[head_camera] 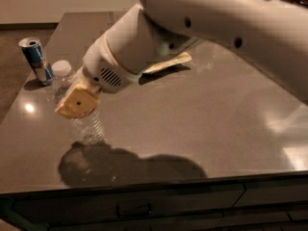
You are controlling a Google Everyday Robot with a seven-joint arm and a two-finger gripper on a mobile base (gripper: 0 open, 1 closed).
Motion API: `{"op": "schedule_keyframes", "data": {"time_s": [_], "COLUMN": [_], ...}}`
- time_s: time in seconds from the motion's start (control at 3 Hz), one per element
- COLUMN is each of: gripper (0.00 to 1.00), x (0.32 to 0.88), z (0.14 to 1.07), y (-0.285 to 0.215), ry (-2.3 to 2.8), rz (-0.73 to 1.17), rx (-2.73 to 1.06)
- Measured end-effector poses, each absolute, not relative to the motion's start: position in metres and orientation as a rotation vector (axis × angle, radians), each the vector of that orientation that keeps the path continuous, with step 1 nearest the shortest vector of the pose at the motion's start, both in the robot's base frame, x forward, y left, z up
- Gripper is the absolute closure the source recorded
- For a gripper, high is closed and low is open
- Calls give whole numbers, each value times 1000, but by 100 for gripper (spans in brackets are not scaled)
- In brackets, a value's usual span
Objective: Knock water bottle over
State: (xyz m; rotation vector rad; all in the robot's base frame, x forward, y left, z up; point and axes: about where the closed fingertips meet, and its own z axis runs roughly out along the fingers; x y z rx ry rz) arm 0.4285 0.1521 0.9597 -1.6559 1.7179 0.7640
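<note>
The water bottle [86, 126] is a small clear ribbed bottle with a white cap [61, 67]. It is held just above the left front of the grey table and leans a little to the left. My gripper [77, 103] is a tan-tipped end on a thick white arm. It sits right in front of the bottle's middle, gripping it, and hides the label band.
A slim blue-silver drink can [37, 60] stands just behind and left of the bottle. A flat tan packet [168, 62] lies farther back under the arm. The table's front edge [144, 179] runs close below the bottle, the left edge near the can.
</note>
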Motion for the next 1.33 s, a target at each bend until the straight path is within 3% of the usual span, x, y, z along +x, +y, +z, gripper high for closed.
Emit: {"op": "schedule_keyframes", "data": {"time_s": [0.33,1.33], "gripper": [100,100], "x": [461,516], "z": [972,941], "y": [112,-14], "ry": [1842,2161], "rz": [599,72], "rx": [-1701,-1911]}}
